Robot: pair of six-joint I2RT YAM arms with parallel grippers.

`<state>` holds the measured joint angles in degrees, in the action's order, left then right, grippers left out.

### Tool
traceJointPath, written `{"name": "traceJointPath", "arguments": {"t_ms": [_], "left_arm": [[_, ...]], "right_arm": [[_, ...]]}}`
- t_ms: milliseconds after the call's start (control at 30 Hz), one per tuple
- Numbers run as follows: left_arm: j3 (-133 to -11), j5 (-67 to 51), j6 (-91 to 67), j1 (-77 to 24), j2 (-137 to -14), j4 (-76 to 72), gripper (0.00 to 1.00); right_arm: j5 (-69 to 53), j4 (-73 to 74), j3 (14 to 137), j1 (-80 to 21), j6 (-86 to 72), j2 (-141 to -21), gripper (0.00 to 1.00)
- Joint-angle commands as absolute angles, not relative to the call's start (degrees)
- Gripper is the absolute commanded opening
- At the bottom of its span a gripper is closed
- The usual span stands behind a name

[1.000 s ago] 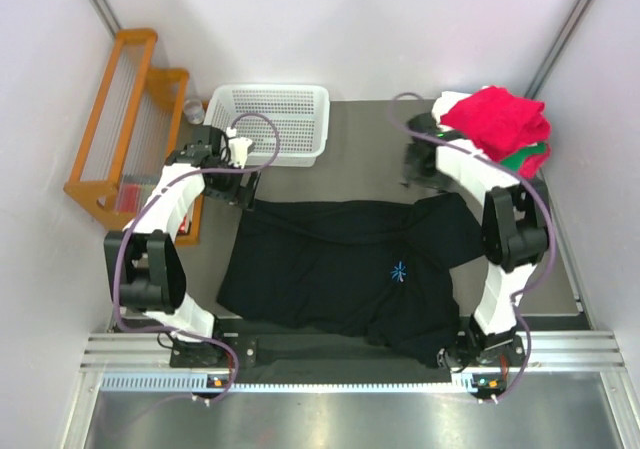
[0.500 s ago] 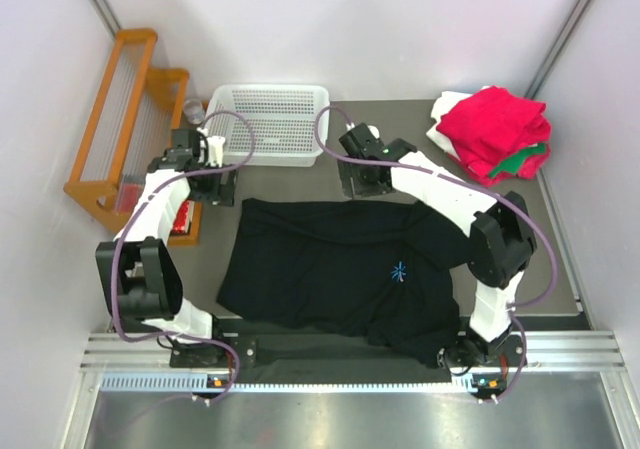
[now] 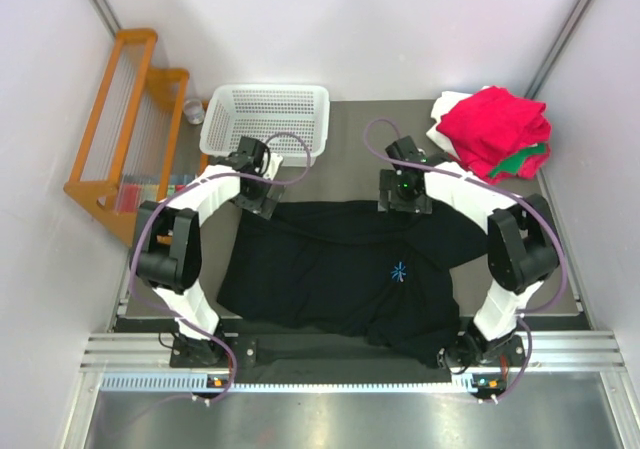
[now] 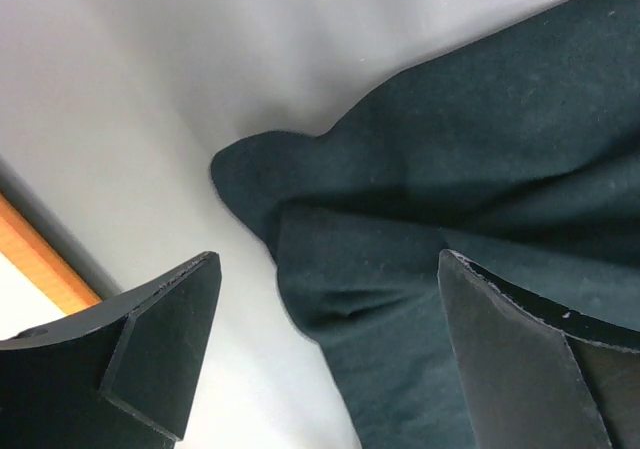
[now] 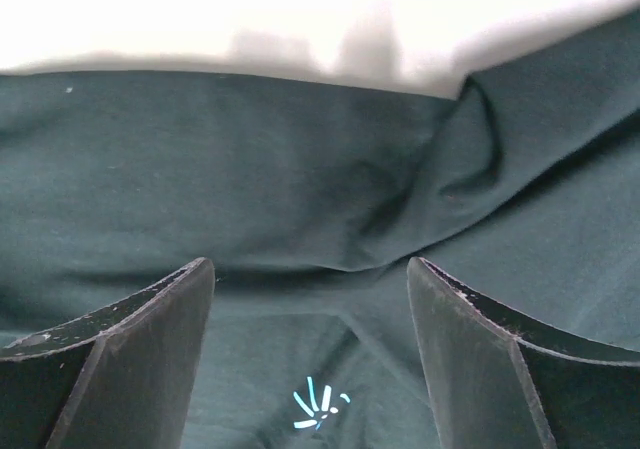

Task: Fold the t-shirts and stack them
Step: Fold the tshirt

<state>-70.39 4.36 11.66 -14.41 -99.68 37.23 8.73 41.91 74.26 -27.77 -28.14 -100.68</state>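
A large black t-shirt [image 3: 340, 264] lies spread on the table, its light-blue starburst mark [image 3: 399, 271] right of centre. My left gripper [image 3: 258, 203] is open over the shirt's far-left corner [image 4: 300, 229], its fingers [image 4: 165, 334] apart and empty. My right gripper [image 3: 405, 207] is open over the shirt's far edge [image 5: 300, 169], with the starburst [image 5: 318, 403] between the jaws below. A stack of folded shirts sits at the far right: red [image 3: 495, 119] on top, green [image 3: 530, 155] and white [image 3: 448, 104] beneath.
A white perforated basket [image 3: 268, 121] stands at the far left of the mat. An orange wooden rack [image 3: 125, 119] stands left of the table. Walls close in on both sides.
Both grippers have swung across to the black shirt's far edge: the left down from beside the basket, the right from near the basket's right end. The shirt has not moved.
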Motion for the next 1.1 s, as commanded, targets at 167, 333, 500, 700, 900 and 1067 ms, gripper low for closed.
{"name": "traceJointPath", "arguments": {"t_ms": [167,333,500,700,900,1067], "left_arm": [[-74.17,4.93,10.29,-17.84,-101.34,35.06,0.93],[-72.79,5.10,10.55,-19.60,-100.46,35.69,0.93],[-68.22,1.07,11.77,-19.69,-98.70,36.56,0.93],[-63.55,-3.78,14.23,-19.78,-96.86,38.23,0.88],[-61.87,-5.27,14.76,-19.69,-89.50,42.88,0.78],[-61.87,-6.15,16.17,-19.69,-82.45,51.30,0.77]], "right_arm": [[3.60,37.09,71.37,-23.82,-29.27,-94.66,0.78],[2.46,36.30,70.14,-22.68,-28.92,-94.57,0.77],[1.76,36.30,69.43,-21.80,-28.39,-94.04,0.77],[1.23,36.47,69.61,-21.01,-27.95,-93.52,0.77],[1.14,36.12,68.20,-19.87,-27.51,-92.99,0.77],[0.70,35.77,67.85,-18.99,-27.51,-93.25,0.76]]}}
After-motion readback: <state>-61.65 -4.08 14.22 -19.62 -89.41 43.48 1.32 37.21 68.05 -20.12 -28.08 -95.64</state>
